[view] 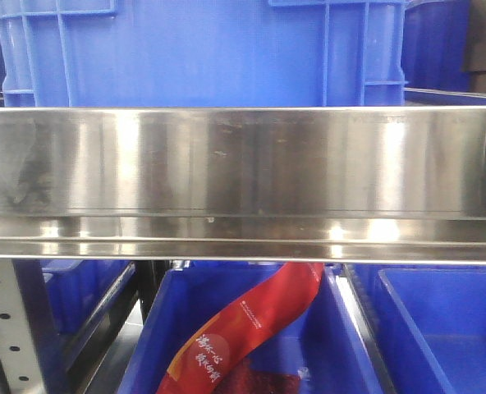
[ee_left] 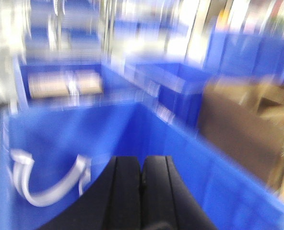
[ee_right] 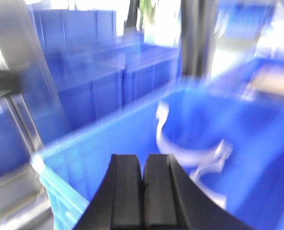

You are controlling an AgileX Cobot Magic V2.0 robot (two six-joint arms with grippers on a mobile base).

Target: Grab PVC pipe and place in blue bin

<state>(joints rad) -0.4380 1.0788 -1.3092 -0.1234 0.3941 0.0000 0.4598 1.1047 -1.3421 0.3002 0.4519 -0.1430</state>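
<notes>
A: Looking into the blue bin [ee_left: 60, 143], where is the PVC pipe [ee_left: 46, 184]?

B: Curved on the bin floor, ahead-left of the left jaws [ee_left: 141, 177], ahead-right of the right jaws [ee_right: 143, 179]. Both pairs are pressed together, empty.

A: Nearer arm?

B: Cannot tell; both wrist views blur. The front view shows a steel shelf [view: 243, 176] and blue bins, no pipe.

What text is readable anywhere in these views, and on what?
Red banner lying in the lower blue bin, front view: white Chinese characters near its lower end plus a small white line with a logo higher up; both too small and tilted to read.
Left wrist view: motion-blurred, no text visible.
Right wrist view: motion-blurred, no text visible.
Steel shelf rail: no markings.
</notes>
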